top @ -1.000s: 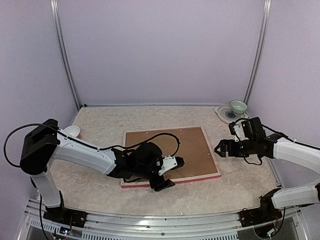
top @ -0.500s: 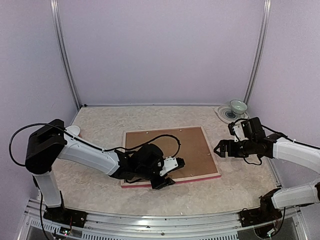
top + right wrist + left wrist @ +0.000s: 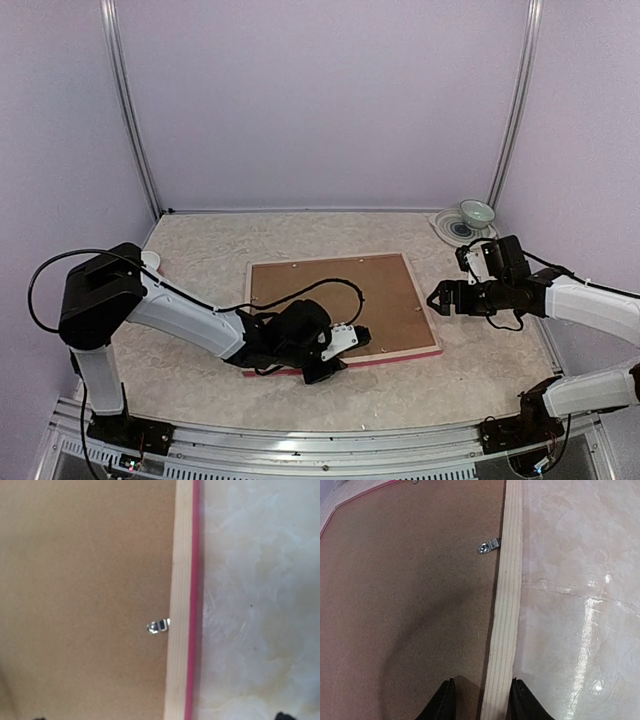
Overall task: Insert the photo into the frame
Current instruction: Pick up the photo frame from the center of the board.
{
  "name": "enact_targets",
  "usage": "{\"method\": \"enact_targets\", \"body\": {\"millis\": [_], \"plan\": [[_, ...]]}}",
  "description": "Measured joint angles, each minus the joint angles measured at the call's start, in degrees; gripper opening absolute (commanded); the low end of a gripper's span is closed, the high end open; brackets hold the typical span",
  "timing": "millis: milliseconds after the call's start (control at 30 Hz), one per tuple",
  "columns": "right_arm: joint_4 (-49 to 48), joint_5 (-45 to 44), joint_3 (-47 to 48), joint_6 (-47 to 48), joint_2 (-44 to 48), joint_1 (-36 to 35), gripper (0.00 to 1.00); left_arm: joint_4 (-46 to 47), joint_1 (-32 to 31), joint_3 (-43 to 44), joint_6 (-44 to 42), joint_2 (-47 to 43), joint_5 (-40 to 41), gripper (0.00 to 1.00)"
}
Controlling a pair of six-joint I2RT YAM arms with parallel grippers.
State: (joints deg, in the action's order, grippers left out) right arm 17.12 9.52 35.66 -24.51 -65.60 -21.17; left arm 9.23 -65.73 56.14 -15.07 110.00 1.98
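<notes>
Frame [image 3: 507, 595] lies face down mid-tabletop [image 3: 200, 240], brown backing board [image 3: 385, 300] up. Left claw [image 3: 482, 702] straddles its near rail, partly open (gap one side). Right claw [image 3: 436, 297] gapes wide, empty, beside the frame's right edge.

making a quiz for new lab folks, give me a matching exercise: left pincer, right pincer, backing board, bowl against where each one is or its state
Things:
1. left pincer
2. right pincer
3. backing board
4. bowl

Places or states:
A. far right corner, on a plate
B. set in the frame, brown side up
C. fingers either side of the frame's near rail
D. wide open, just off the frame's right side

Pairs: 1-C, 2-D, 3-B, 4-A
</notes>
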Motion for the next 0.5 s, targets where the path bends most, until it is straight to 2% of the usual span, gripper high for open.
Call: {"method": "enact_targets", "body": {"millis": [167, 433, 500], "plan": [[-0.26, 0.44, 0.0, -0.02, -0.02, 0.0, 0.99, 2.23, -0.52, -1.05, -0.02, -0.02, -0.02, 0.14], [-0.26, 1.46, 0.07, 0.02, -0.09, 0.09, 0.99, 4.35, -0.68, -2.14, 0.02, -0.22, -0.81, 0.0], [-0.28, 2.08, 0.07, 0.0, -0.31, 0.28, 0.99, 4.37, -0.68, -2.16, 0.07, -0.24, -0.87, 0.0]]}}
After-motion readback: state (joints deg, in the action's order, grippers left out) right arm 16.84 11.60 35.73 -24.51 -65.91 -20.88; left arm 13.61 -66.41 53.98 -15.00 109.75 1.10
